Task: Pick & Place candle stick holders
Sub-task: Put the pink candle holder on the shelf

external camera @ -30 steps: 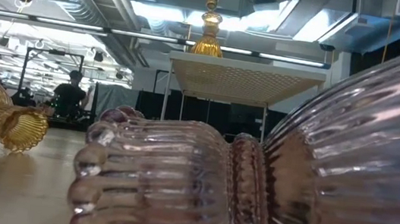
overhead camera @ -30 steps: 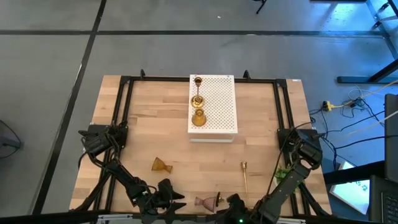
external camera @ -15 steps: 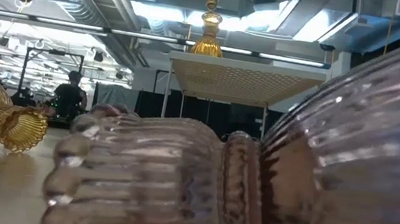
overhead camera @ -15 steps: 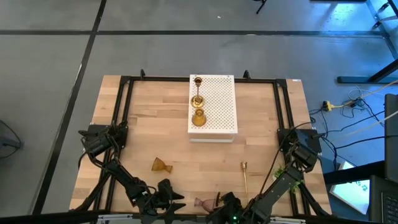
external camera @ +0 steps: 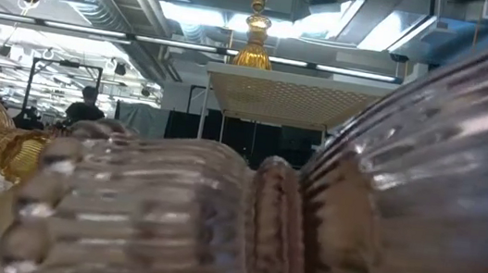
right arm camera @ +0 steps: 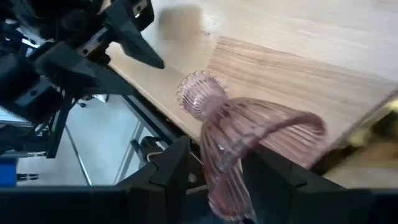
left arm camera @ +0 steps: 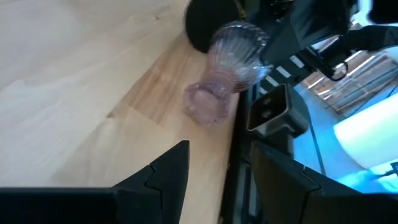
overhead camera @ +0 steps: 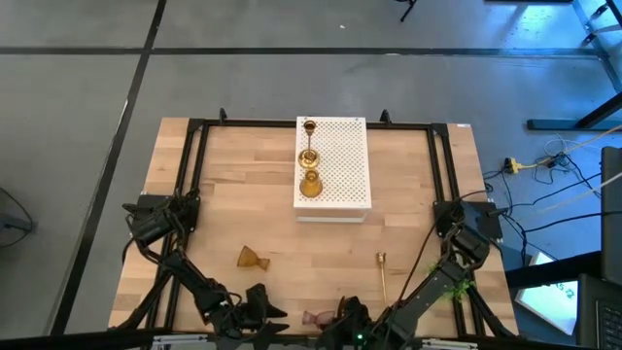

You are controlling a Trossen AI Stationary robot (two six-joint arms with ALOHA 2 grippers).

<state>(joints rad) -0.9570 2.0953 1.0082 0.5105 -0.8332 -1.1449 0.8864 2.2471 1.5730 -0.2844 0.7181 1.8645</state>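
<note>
While the right pincer (right arm camera: 211, 165) pinches the pink glass holder (right arm camera: 249, 146) near the tabletop (overhead camera: 224, 194) edge, lower it gently toward the left pincer; left pincer (left arm camera: 217, 168) spread.

White box (overhead camera: 333, 175) mid-table, bare wood around

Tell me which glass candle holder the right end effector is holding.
The pinkish-purple ribbed glass goblet at the table's near edge, between the right end effector fingers; the amber glass one lies apart, untouched.
</note>
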